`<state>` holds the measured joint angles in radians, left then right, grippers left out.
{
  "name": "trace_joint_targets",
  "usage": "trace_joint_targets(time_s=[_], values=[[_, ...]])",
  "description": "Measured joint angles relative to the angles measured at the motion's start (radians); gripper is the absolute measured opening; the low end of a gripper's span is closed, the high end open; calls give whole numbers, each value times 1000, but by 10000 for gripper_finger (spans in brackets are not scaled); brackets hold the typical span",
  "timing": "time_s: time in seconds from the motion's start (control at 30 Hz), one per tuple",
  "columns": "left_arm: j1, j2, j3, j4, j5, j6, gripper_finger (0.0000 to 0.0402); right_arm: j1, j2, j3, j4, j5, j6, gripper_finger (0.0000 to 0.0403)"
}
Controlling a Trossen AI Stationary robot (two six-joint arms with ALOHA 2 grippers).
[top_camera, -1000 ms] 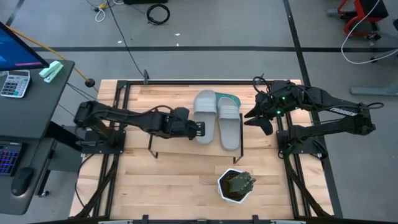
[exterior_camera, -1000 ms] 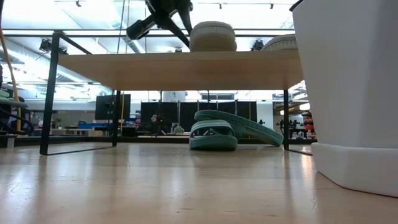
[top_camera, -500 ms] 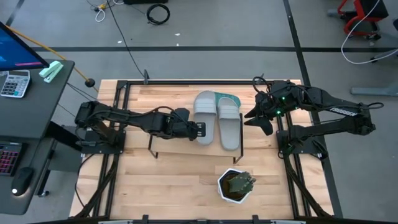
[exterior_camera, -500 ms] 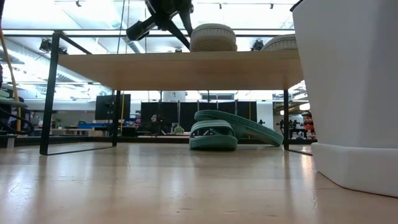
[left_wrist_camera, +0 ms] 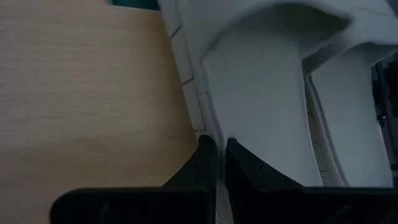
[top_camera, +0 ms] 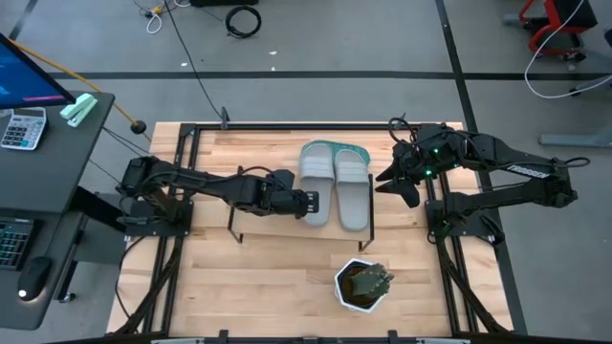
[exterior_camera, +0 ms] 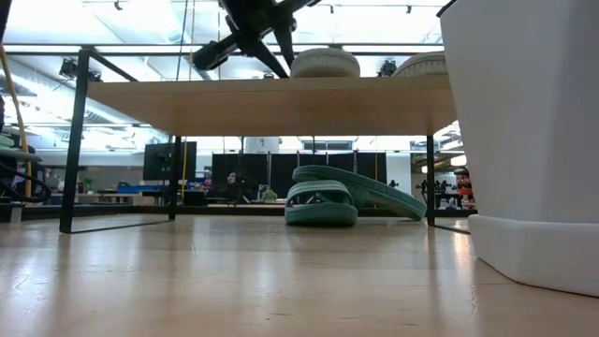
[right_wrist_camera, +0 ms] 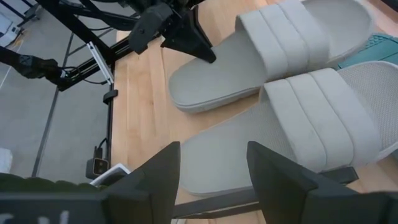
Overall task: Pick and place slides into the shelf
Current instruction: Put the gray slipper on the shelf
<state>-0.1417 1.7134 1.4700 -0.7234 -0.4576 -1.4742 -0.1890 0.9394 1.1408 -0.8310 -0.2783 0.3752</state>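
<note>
Shelf (top_camera: 258, 196) board | teal slides (exterior_camera: 346, 197) beneath, mostly hidden overhead

Pale wood on the shelf (top_camera: 258, 191), its board matt with fine straight grain, set on thin black wire legs (exterior_camera: 74, 140) of painted metal. Both grey slides (right_wrist_camera: 292, 93) look soft and rubbery, matt all over, wide straps moulded in smooth ridges, the sole rim scored with shallow lines. The teal slides (exterior_camera: 342, 198) below show the same dull rubber. The tabletop (exterior_camera: 234, 281) is lighter planked wood with a faint sheen. The white pot (exterior_camera: 533, 140) reads smooth and satin. The left gripper (left_wrist_camera: 216, 155) fingers are matt black.
</note>
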Motion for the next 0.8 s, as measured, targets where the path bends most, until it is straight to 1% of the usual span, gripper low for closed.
trace_joint_targets(time_s=[0.8], values=[[0,5,0,16,7,4,16,0,0,0,0,0,0,193]])
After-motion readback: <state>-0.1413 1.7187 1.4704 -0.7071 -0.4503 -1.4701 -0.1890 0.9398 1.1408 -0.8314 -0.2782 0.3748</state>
